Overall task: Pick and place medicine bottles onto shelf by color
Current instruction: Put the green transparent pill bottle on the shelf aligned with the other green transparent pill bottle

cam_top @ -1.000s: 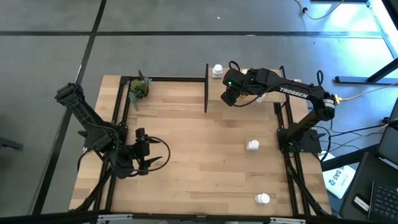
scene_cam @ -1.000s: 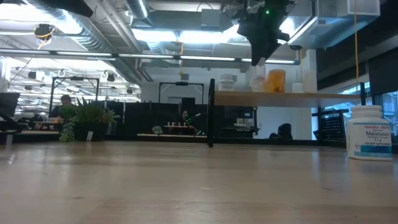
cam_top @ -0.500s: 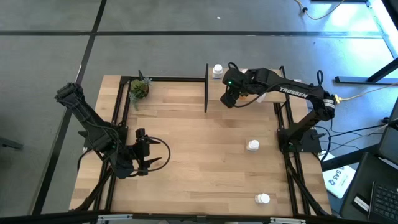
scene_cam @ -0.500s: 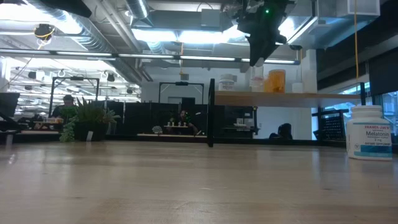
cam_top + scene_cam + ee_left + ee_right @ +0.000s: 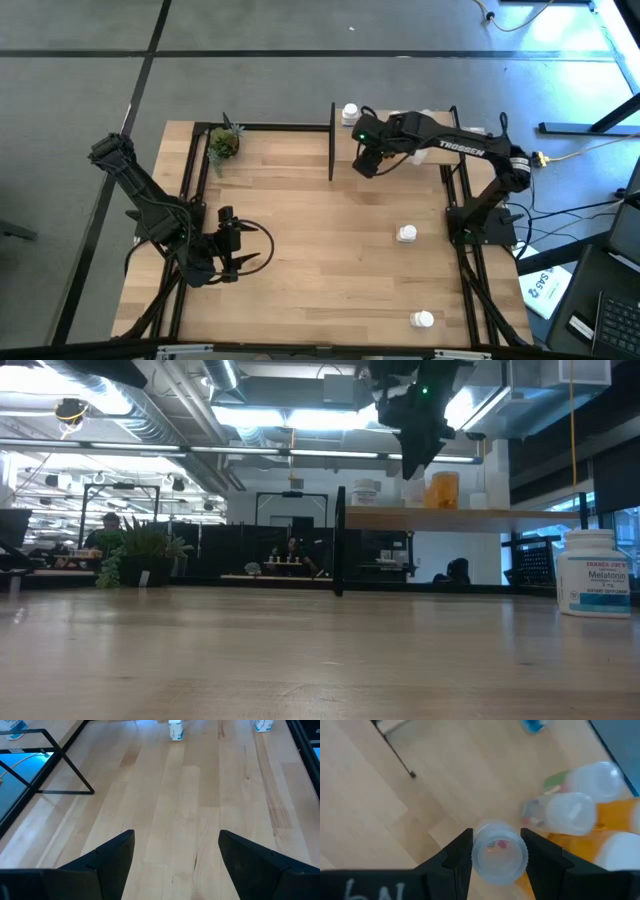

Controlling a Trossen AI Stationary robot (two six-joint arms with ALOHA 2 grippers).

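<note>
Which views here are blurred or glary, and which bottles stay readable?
Right wrist view: soft focus throughout; the clear bottle between the right gripper fingers and the shelf bottles behind are blurred. Low view: bright ceiling lights glare behind the arm, leaving it a silhouette, yet the white bottle label reads. High view: evenly lit, with blue glare top right. Left wrist view: sharp.

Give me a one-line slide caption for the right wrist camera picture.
Right gripper lowers its open jaws over a clear pill bottle on the shelf, beside more clear and orange bottles.
</note>
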